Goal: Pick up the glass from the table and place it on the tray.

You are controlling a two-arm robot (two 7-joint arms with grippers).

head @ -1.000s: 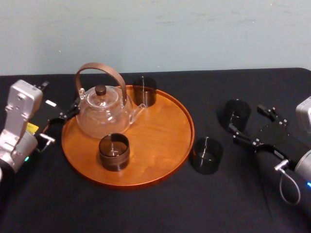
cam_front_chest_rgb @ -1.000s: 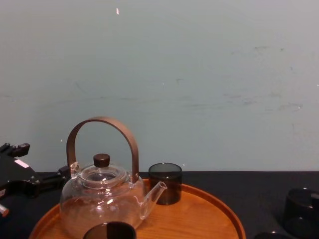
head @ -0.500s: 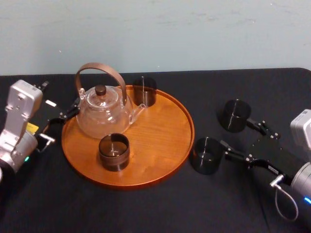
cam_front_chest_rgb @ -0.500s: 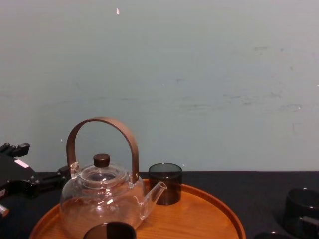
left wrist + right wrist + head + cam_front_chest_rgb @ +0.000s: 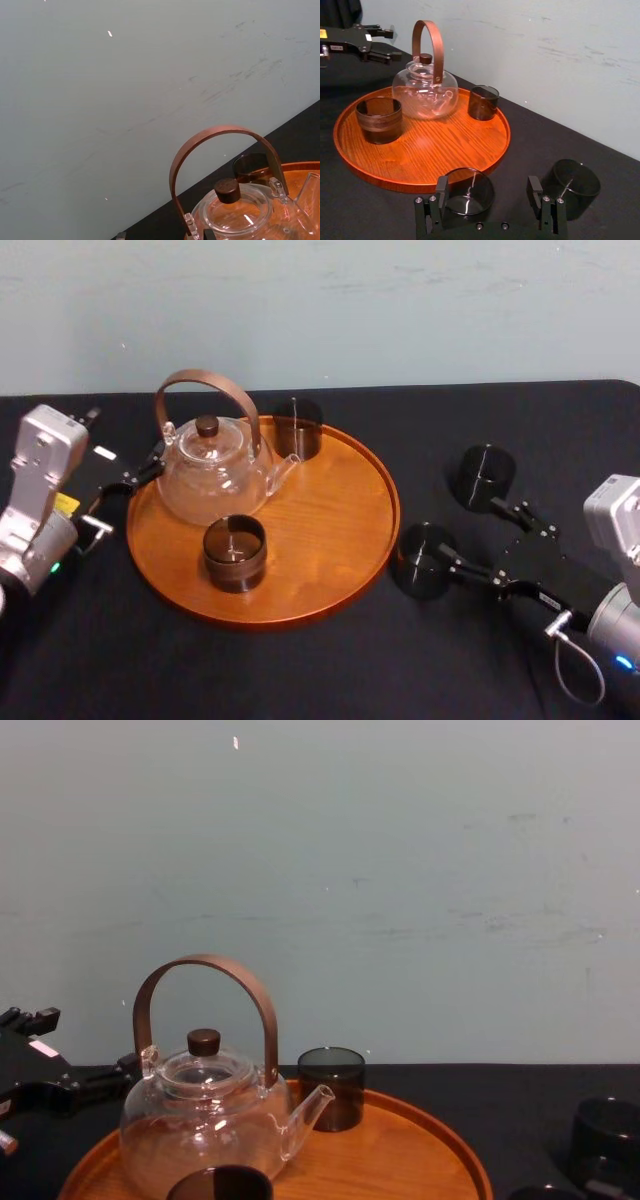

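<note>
The counter has a matte black top. On it lies the tray, a round orange-brown wooden disc with visible grain and a low raised rim. On the tray stands a clear glass teapot with an arched brown handle and a dark knob on its lid. With it are two short smoky cylinders, a back tumbler by the spout and a front tumbler.

The glass is the same dark, translucent kind and stands on the counter just beside the tray's right rim. The right gripper is at it with its thin black fingers spread. In the right wrist view the glass sits between them, close against one finger (whether it touches is hard to judge). A second glass stands just outside the other finger.

The left gripper hangs by the tray's left side, fingers apart. In the chest view the front tumbler and both counter glasses are cut off by the lower edge.
</note>
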